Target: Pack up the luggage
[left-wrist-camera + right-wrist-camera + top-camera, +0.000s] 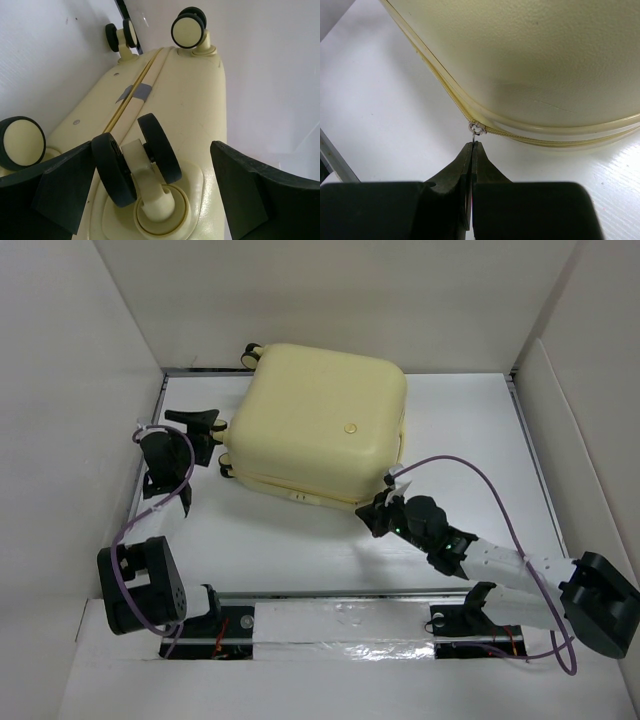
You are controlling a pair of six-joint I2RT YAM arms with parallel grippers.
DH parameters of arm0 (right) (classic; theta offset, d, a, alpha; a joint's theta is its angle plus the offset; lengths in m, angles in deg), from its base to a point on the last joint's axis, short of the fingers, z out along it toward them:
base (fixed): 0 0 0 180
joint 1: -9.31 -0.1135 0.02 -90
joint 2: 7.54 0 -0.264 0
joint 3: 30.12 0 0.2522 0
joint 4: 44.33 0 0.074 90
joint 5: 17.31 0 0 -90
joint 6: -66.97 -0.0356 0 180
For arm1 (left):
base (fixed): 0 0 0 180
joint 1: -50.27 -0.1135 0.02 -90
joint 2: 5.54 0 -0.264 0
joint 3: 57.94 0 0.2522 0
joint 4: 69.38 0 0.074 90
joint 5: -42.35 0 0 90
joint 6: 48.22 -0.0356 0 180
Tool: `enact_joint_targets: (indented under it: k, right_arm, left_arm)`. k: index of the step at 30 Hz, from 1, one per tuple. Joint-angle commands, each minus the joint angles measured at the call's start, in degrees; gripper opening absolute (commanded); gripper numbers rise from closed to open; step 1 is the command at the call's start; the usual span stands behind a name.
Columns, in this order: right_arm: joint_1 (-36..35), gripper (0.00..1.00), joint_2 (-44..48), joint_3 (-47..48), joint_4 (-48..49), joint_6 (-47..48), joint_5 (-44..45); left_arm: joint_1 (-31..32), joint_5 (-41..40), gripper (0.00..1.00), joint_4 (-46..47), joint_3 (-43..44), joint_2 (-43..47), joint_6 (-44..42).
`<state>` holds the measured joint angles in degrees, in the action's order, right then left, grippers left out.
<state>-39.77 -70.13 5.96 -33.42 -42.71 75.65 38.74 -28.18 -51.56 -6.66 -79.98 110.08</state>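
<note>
The pale yellow luggage (320,420) lies flat and closed on the white table, with its round emblem (349,427) facing up. My left gripper (210,438) is open at its left end. In the left wrist view the two fingers of my left gripper (157,195) stand on either side of a black-and-yellow wheel (137,160) without touching it. My right gripper (375,512) is at the suitcase's near right corner. In the right wrist view my right gripper (472,148) is shut on the small metal zipper pull (476,129) on the shell's (530,60) seam.
White walls enclose the table on the left, back and right. A metal rail (330,595) runs along the near edge. Purple cables (470,468) loop above both arms. A grey tape patch (136,92) sits on the suitcase seam, and other wheels (187,29) stick out beyond it.
</note>
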Motion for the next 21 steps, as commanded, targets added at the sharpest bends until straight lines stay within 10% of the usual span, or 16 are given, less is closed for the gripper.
enact_joint_targets:
  k: [1,11,15,21]
  right_arm:
    - [-0.49,0.00,2.03,0.17,2.23,0.08,-3.67]
    - [-0.49,0.00,2.38,0.17,2.14,-0.01,-3.23]
    - [0.04,0.00,1.94,0.70,2.32,-0.01,-3.23]
    - [0.04,0.00,0.11,2.89,3.81,-0.01,-4.01]
  left_arm:
    - [0.98,-0.04,0.92,6.39,3.26,-0.71,1.32]
    - [2.13,0.84,0.66,13.68,2.48,-4.14,2.72]
    - [2.65,1.28,0.00,20.72,-1.48,-4.32,3.43]
    - [12.83,-6.26,0.00,19.85,-7.62,1.99,-4.82]
